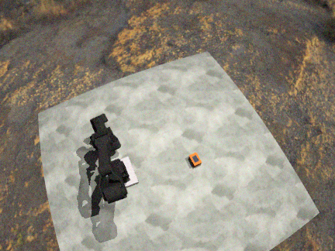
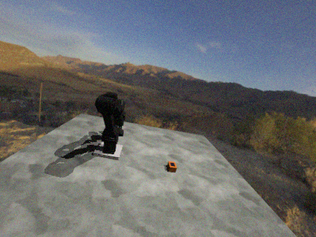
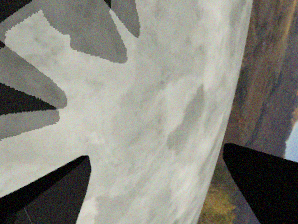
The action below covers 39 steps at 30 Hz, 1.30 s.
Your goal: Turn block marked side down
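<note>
The block (image 1: 195, 159) (image 2: 172, 167) is small and orange and rests on the grey mottled table (image 1: 217, 116) (image 2: 146, 205). A dark square mark (image 1: 195, 159) (image 2: 172, 164) shows on its upper face, so the marked side faces up. My gripper (image 3: 157, 157) is open, its two black fingertips wide apart in the wrist view with nothing between them. The block does not show in the wrist view. The black arm is folded near its base, well to the left of the block in the top and exterior views, and the fingers cannot be made out there.
The arm's white base plate (image 1: 132, 173) (image 2: 119, 151) lies on the table left of the block. Shadows of the arm fall on the table to the left. The table's right edge runs beyond the block, with rough ground outside it.
</note>
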Tool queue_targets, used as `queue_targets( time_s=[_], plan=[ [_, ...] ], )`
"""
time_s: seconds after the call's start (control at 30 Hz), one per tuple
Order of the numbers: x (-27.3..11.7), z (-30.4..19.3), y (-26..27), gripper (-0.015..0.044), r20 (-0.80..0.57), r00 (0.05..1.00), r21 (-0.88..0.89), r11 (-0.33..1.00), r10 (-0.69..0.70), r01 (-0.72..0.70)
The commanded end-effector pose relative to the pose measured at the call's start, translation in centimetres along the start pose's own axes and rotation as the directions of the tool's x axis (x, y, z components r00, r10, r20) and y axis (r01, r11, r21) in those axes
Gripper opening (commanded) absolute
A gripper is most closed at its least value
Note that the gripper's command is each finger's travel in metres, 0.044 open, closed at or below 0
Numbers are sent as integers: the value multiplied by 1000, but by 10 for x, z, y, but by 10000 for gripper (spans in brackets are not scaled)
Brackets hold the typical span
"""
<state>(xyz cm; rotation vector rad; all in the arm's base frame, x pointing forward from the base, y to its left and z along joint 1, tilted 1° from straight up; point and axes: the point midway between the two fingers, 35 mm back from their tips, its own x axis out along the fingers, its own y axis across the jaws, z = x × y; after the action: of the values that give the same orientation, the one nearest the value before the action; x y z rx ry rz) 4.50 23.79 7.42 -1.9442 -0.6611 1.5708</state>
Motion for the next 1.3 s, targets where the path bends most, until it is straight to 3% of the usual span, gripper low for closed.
queue_targets(
  time_s=[0.0, 0.13, 0.27, 0.43, 0.6, 0.77, 0.93, 1.1, 1.27],
  plan=[
    [0, -2, -1, 426, -5, 1000, 13, 1000, 5, -5],
    [1, -43, -8, 440, -86, 990, 278, 957, 108, -80],
    [-3, -95, -9, 440, -155, 959, 583, 806, 237, -105],
    [-15, -162, 3, 440, -191, 901, 866, 500, 389, -32],
    [-39, -226, 30, 440, -175, 835, 984, 119, 522, 132],
    [-70, -281, 70, 440, -112, 773, 904, -259, 625, 340],
    [-107, -321, 117, 440, -23, 728, 659, -537, 685, 526],
    [-149, -346, 170, 440, 72, 704, 325, -684, 707, 654],
    [-185, -354, 216, 440, 147, 698, 27, -709, 700, 705]
  ],
)
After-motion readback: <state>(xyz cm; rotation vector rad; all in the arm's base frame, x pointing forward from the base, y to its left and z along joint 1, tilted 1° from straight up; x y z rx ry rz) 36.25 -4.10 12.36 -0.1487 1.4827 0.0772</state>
